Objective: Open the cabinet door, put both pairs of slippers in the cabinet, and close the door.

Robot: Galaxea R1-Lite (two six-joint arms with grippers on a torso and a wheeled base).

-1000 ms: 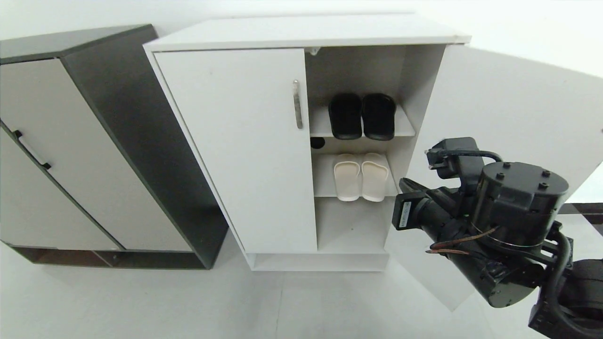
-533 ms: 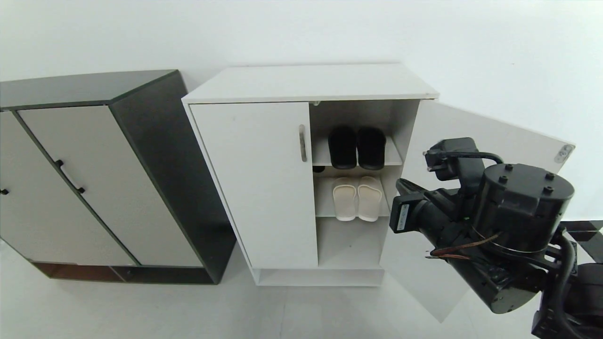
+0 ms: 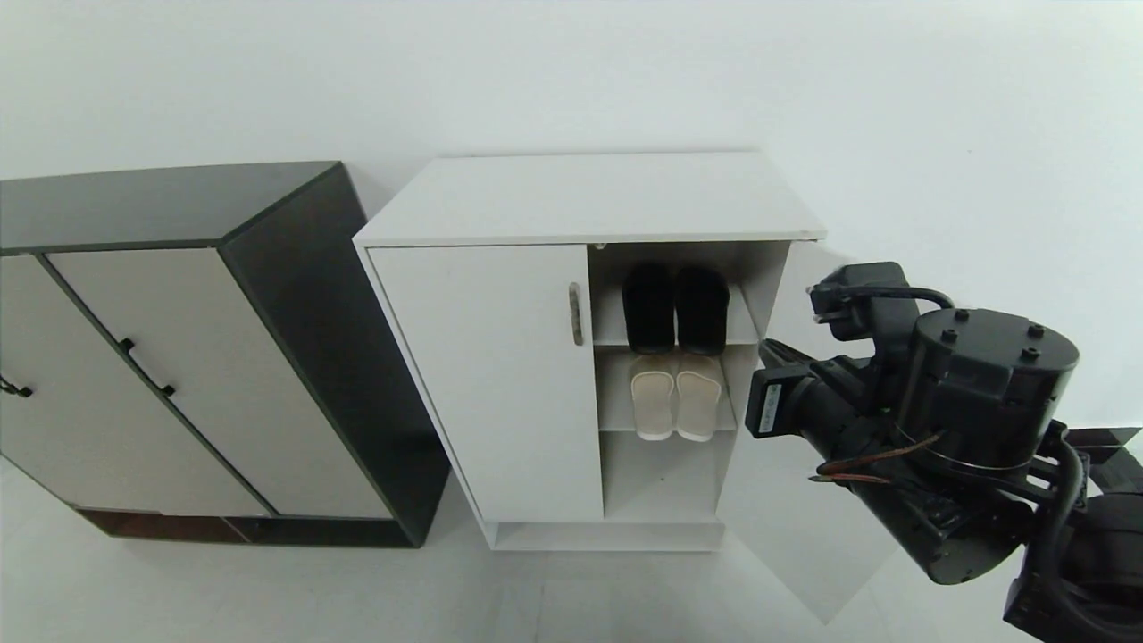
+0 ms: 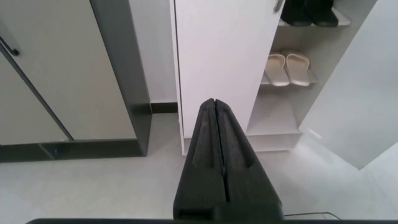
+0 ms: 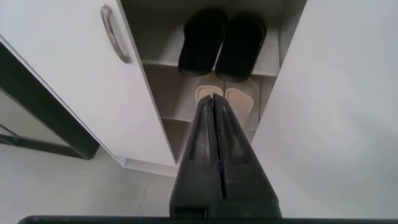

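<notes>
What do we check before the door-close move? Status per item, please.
1. The black slippers are inside the cabinet: ok.
2. The cream slippers are inside, under the black pair: ok.
3. Cream heels clear of the door's swing: cannot tell; they lie at the front edge of the middle shelf.
4. The right door is open and ready to push: ok.
5. Swing path free: probably not ok; the right gripper hangs before the opening, beside that door.
6. The right gripper and the left gripper are shut and empty: ok.
</notes>
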